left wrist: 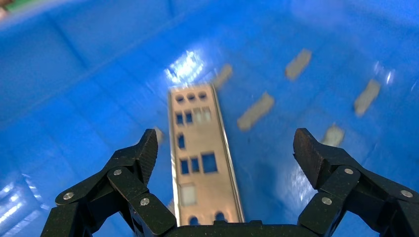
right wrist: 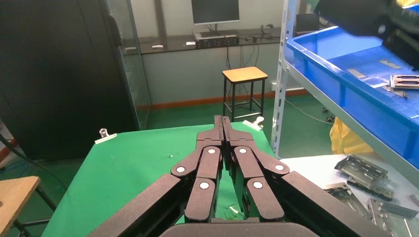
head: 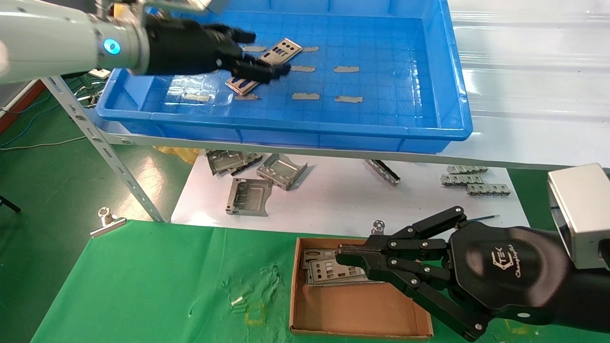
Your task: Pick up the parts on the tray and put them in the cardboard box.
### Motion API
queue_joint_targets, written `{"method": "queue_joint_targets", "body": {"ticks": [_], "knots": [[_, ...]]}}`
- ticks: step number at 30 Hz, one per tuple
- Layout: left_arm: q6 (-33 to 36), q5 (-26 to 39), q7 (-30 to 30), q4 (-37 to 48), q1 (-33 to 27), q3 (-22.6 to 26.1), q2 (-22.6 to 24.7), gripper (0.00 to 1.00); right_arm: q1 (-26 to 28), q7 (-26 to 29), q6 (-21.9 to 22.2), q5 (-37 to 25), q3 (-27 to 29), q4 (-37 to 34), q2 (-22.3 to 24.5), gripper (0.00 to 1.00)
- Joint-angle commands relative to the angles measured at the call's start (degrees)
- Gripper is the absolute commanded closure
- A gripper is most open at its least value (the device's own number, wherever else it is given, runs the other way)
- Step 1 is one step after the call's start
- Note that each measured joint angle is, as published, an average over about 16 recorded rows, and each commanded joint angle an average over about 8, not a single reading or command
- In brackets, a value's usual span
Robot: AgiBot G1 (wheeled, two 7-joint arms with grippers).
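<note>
Green cloth (head: 143,286) covers the table; green floor, steel shelving. Tray (head: 448,71): bright blue, on the shelf. Part (head: 281,51): punched silver plate lying in the tray between the left gripper (head: 252,52)'s spread fingers. Cardboard box (head: 352,314): holds plates. Right gripper (head: 340,255): closed, empty, above the box.

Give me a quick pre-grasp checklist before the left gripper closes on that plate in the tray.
1. Left gripper open: ok, fingers spread to either side of the plate.
2. Plate centred between the fingers: not ok, it sits nearer one finger.
3. Fingers down at plate level: cannot tell.
4. Only one plate in the blue tray under the gripper: ok.
5. Cardboard box has room: ok, plates lie at its far end.
6. Right gripper clear of the box: not ok, shut and above it.
</note>
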Motion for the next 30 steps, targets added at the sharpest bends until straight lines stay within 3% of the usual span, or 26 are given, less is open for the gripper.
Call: {"method": "queue_joint_targets", "body": {"ticks": [1, 3, 4, 9, 11, 17, 18, 30], "knots": [[-0.95, 1.36, 0.78, 2.51, -1.18, 0.86, 1.59, 0.0, 0.0, 0.0, 0.0, 0.0, 0.0, 0.0, 0.0, 0.32], [-1.22, 2.03, 1.09, 3.99, -1.9, 1.34, 2.42, 0.0, 0.0, 0.0, 0.0, 0.0, 0.0, 0.0, 0.0, 0.07], [-1.41, 2.27, 1.21, 4.57, -2.16, 1.52, 2.77, 0.0, 0.0, 0.0, 0.0, 0.0, -0.01, 0.0, 0.0, 0.0], [-2.08, 2.79, 1.88, 6.11, -2.57, 2.04, 3.9, 0.0, 0.0, -0.01, 0.0, 0.01, -0.01, 0.0, 0.0, 0.0], [-2.34, 2.74, 2.1, 6.18, -2.36, 2.12, 4.11, 0.18, 0.0, -0.01, 0.01, 0.01, -0.01, 0.0, 0.0, 0.0], [-3.49, 2.6, 2.17, 5.8, -1.69, 2.48, 4.37, 0.93, 0.0, -0.01, 0.01, 0.01, -0.02, 0.0, 0.01, 0.0], [-3.65, 2.58, 2.15, 5.69, -1.62, 2.56, 4.38, 0.99, 0.01, -0.01, 0.01, 0.01, -0.02, 0.0, 0.01, 0.0], [-5.1, 2.08, 1.56, 4.76, -0.89, 3.49, 4.46, 1.0, 0.01, -0.02, 0.01, 0.02, -0.03, 0.0, 0.01, 0.0]]}}
